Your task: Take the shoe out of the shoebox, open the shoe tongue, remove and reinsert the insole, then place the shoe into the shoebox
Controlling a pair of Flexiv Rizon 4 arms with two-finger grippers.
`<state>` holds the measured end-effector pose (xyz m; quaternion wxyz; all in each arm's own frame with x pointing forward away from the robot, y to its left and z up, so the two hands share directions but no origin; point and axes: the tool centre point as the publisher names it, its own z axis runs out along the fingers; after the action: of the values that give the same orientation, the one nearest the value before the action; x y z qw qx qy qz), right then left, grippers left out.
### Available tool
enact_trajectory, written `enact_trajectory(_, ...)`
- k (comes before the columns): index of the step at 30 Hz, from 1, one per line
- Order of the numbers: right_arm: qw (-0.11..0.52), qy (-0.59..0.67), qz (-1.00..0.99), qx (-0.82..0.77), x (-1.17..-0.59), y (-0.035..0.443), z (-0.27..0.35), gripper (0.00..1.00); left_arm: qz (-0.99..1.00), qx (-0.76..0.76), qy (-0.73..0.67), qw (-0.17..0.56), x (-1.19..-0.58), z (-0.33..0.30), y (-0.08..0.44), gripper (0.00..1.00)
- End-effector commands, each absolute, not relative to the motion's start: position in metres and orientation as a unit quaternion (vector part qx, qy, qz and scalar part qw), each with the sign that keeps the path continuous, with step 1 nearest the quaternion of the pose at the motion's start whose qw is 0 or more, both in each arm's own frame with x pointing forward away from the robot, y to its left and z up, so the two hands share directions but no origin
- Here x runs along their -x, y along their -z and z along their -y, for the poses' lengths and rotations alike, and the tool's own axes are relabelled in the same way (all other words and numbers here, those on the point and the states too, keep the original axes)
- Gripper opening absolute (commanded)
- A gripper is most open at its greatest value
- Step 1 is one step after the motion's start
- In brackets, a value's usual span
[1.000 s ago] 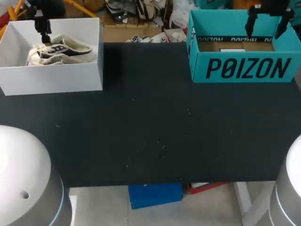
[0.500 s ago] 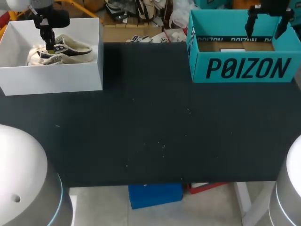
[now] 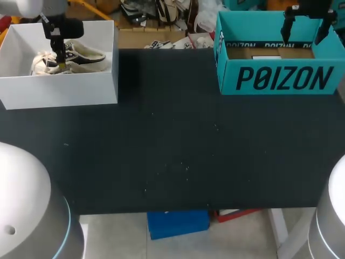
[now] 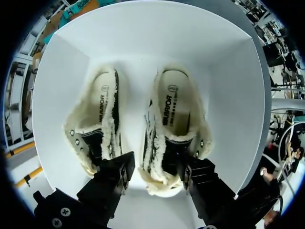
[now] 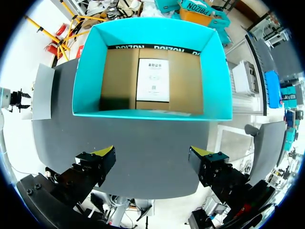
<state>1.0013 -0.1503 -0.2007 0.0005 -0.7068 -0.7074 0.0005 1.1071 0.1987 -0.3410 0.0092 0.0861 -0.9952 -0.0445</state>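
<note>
shoe [image 4: 171, 129] lies in the white box [image 4: 238, 95] beside a second shoe [image 4: 97, 124]. both are black canvas with cream fleece lining, pale toe caps and printed insoles showing. my left gripper [image 4: 155, 174] is partly open, its fingers either side of the shoe's toe end; i can't tell if they touch it. my right gripper [image 5: 152, 160] hangs wide apart above the teal box [image 5: 152, 113].

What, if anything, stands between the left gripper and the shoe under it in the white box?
Nothing visible. The left gripper is open inside the white box, its fingers either side of one shoe at its toe end. The second shoe lies beside it, outside the fingers.
</note>
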Motion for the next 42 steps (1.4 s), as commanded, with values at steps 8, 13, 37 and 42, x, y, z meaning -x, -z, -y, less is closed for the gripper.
enact_trajectory(8,0.001,-0.001,0.707,0.707,-1.001,0.200,0.150,1.00,0.994,-0.091,0.052,0.029,-1.114,-0.201,0.366,0.50)
enact_trajectory(13,0.001,-0.001,0.707,0.707,-1.001,0.200,0.150,1.00,0.993,-0.093,0.059,0.041,-1.112,-0.202,0.378,0.49)
enact_trajectory(37,0.001,-0.001,0.707,0.707,-1.001,0.200,0.150,1.00,0.992,-0.092,0.061,0.065,-1.111,-0.206,0.397,0.00)
enact_trajectory(42,0.001,-0.001,0.707,0.707,-1.001,0.200,0.150,1.00,0.993,-0.101,0.051,0.045,-1.107,-0.207,0.382,0.00)
